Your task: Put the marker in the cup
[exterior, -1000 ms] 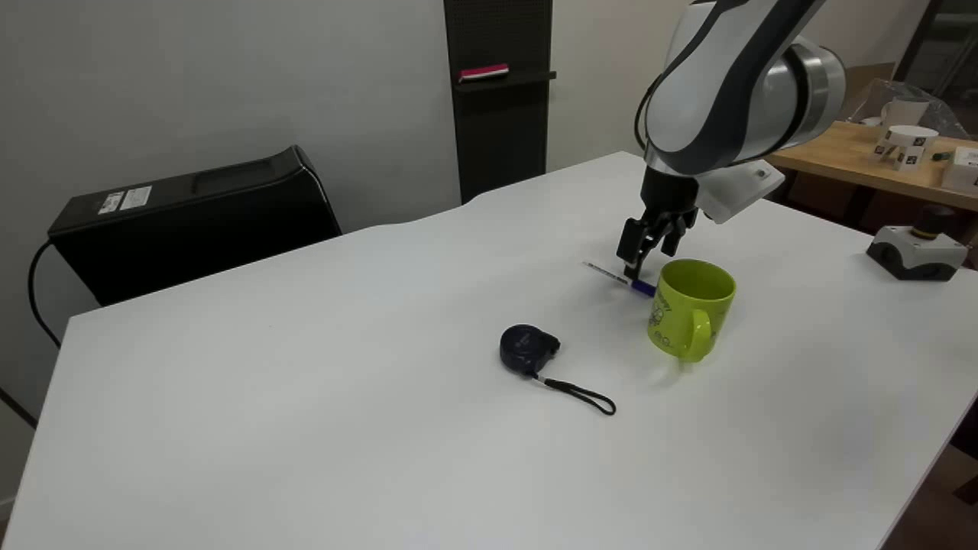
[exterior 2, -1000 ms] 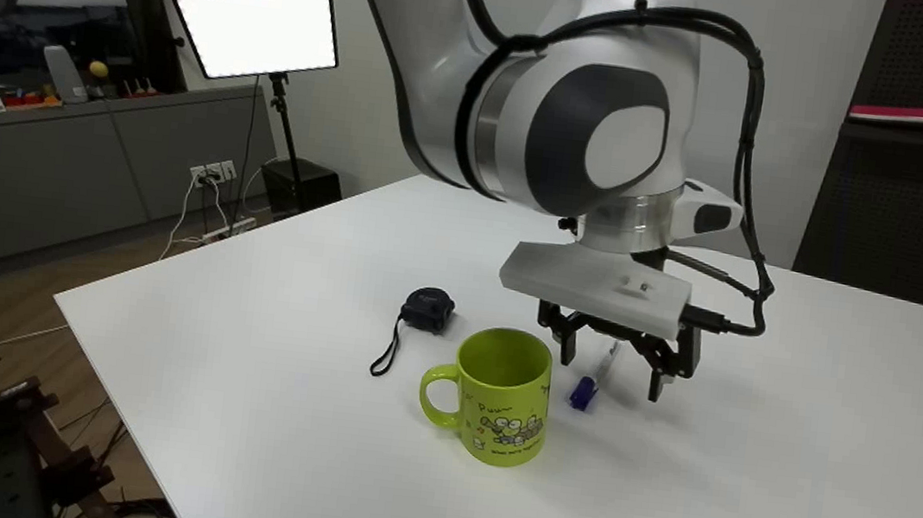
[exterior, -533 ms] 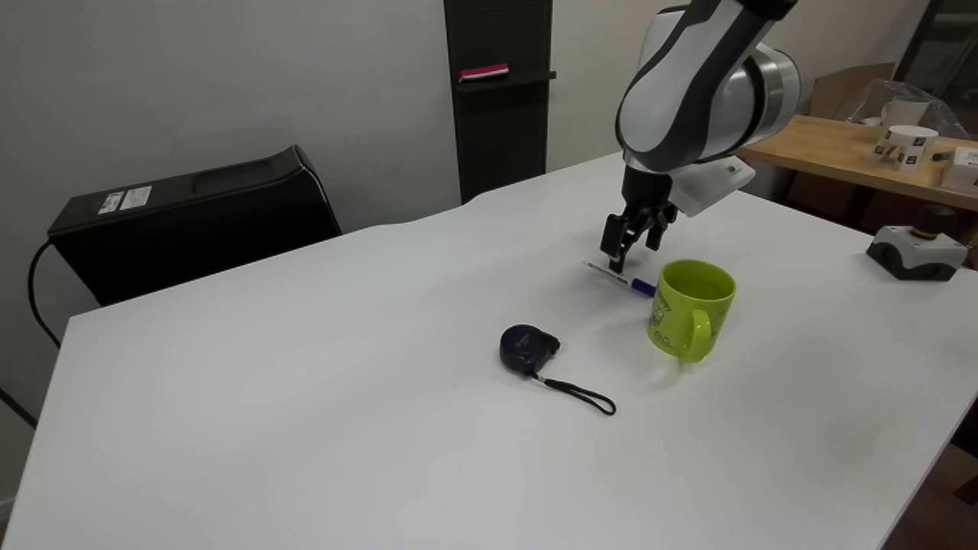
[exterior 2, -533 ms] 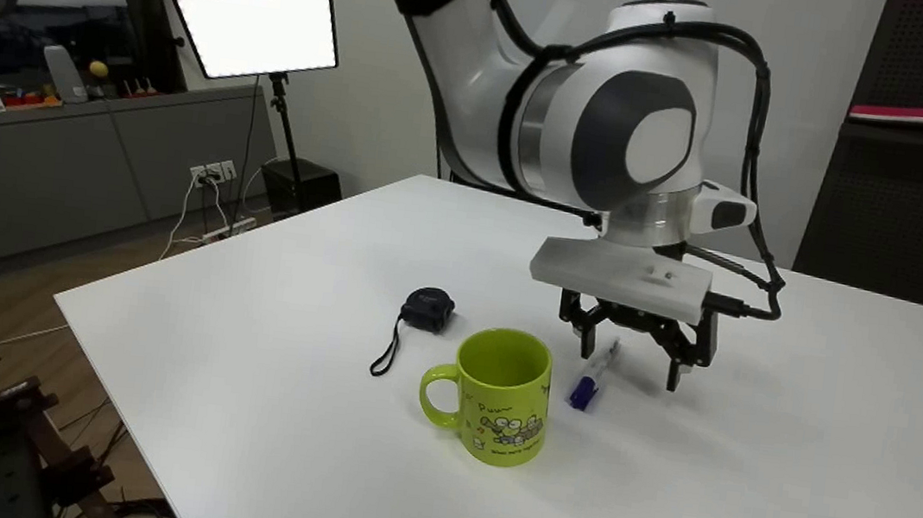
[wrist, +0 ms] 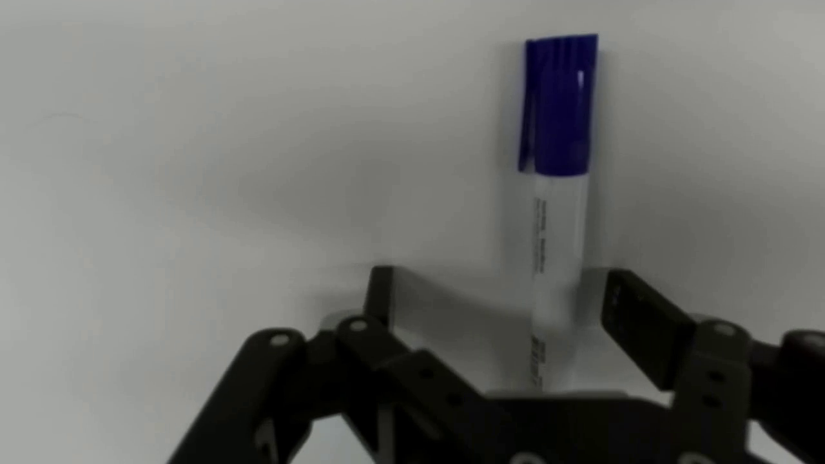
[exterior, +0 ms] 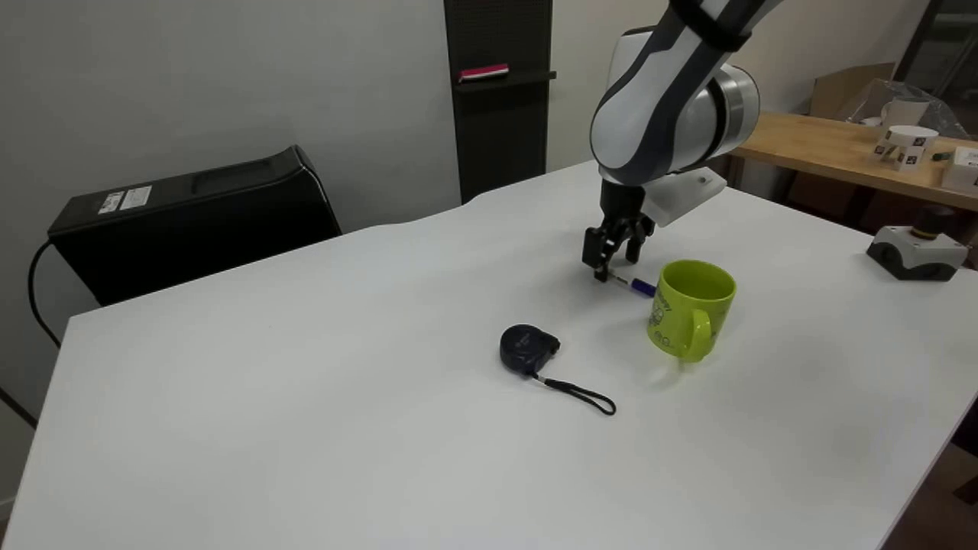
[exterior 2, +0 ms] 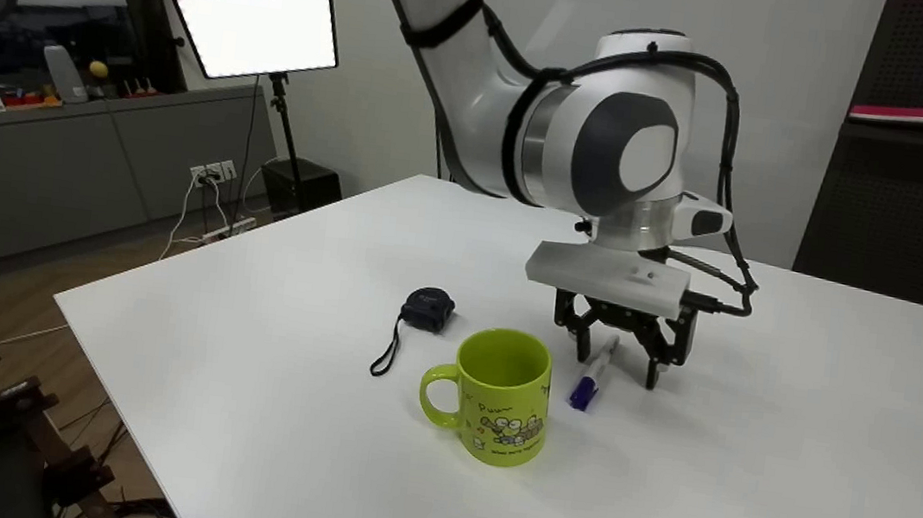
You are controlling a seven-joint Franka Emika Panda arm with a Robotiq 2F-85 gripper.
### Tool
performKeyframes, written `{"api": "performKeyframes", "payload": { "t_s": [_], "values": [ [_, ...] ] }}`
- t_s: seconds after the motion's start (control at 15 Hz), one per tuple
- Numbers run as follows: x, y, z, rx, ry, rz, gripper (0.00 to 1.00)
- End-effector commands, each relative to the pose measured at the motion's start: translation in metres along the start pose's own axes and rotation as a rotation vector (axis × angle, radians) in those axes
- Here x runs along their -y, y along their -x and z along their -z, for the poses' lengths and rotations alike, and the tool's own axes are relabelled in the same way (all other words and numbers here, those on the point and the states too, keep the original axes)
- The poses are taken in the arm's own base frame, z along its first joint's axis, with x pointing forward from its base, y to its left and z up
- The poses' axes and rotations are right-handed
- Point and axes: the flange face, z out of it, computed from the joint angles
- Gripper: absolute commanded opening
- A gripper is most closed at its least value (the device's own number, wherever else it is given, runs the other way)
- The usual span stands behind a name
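The marker (wrist: 559,212) lies flat on the worktop (exterior: 306,420), its blue cap (wrist: 562,106) pointing away from the tool (wrist: 499,283). The tool is released: its fingers (wrist: 648,332) stand spread to either side of the white barrel, clear of it, with the marker nearer one of them. In the wrist view the barrel's lower end is lost under the tool, and its print is too small to read. I cannot tell whether the fingertips touch the worktop.

In an exterior view the cup (exterior: 680,340) covers the very end of the cap, and the barrel disappears behind a finger (exterior: 601,273). The cup stands upright just beside the marker, not touching it; bare worktop (exterior 2: 559,405) shows between. Its inner bottom cannot be made out, and part of its printed lettering is too small to read.

The arm (exterior 2: 486,123) is cut off at the top in both exterior views. A tape measure (exterior: 527,349) with a looped cord (exterior: 582,395) lies apart from the cup. Farther back, the contents of a clear bag (exterior: 941,114) on a bench (exterior: 810,134) are hard to make out.
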Motion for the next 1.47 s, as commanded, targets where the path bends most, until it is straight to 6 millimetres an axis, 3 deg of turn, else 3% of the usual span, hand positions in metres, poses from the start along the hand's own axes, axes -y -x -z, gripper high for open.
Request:
{"api": "performKeyframes", "payload": {
  "t_s": [0.0, 0.4, 0.53, 0.87, 1.4],
  "values": [
    [0.001, -0.014, -0.003, 0.012, 0.036, -0.023, 0.54],
    [-0.002, -0.02, 0.0, 0.021, 0.076, -0.033, 0.12],
    [-0.006, -0.022, 0.002, 0.025, 0.087, -0.044, 0.01],
    [-0.016, -0.03, 0.012, 0.044, 0.087, -0.086, 0.05],
    [-0.046, -0.053, 0.055, 0.039, 0.135, -0.151, 0.05]
  ]
}}
